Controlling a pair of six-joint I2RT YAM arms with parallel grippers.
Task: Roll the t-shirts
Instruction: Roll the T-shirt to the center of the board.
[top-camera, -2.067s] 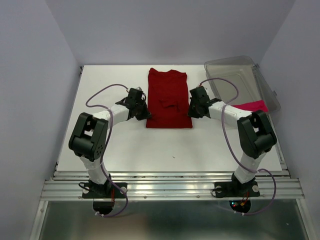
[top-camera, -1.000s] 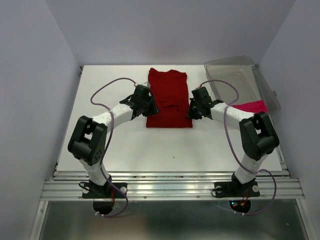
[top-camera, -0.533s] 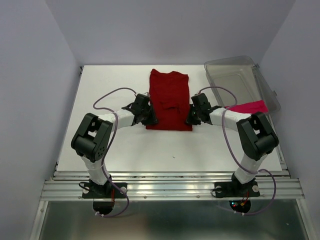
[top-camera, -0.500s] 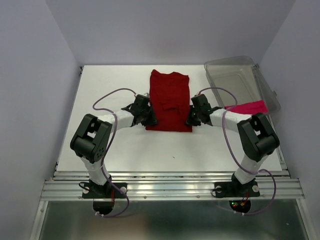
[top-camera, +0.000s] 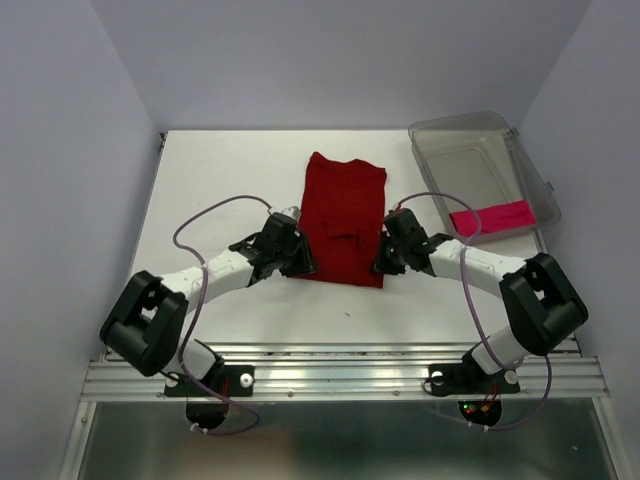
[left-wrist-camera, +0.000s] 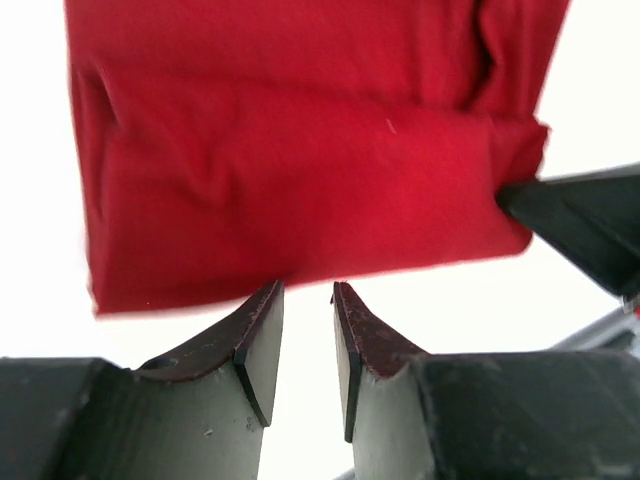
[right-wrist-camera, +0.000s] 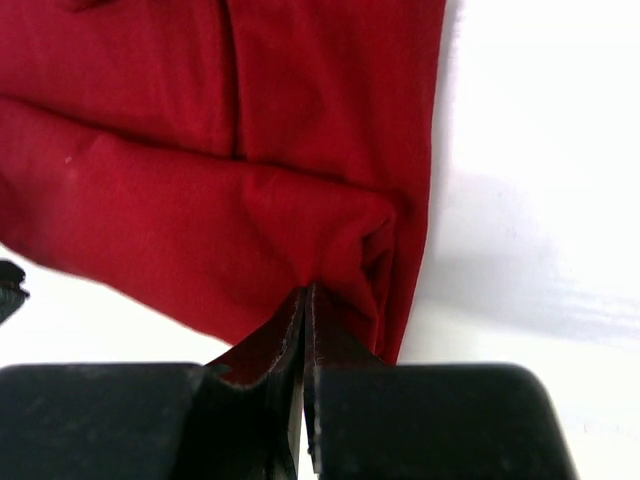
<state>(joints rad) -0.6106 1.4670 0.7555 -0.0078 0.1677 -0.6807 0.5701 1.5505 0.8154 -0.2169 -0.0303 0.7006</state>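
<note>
**Top external view: crimson t-shirt (top-camera: 343, 215) pulled nearer, now askew**

Since a second ago it has slid toward the arm bases on the tabletop (top-camera: 220, 180) and turned slightly, its near hem folded over. The right end effector (right-wrist-camera: 304, 295) is pressed together, pinching that fold's corner. The left end effector (left-wrist-camera: 305, 295) stands spread just short of the hem. The pink t-shirt (top-camera: 490, 218) lies in the clear bin (top-camera: 470, 135).

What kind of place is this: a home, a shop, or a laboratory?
Probably a robot laboratory cell. A left arm and a right arm are bolted to a metal rail at a white table's edge; plain walls enclose it. A red t-shirt lies between the arms.
</note>
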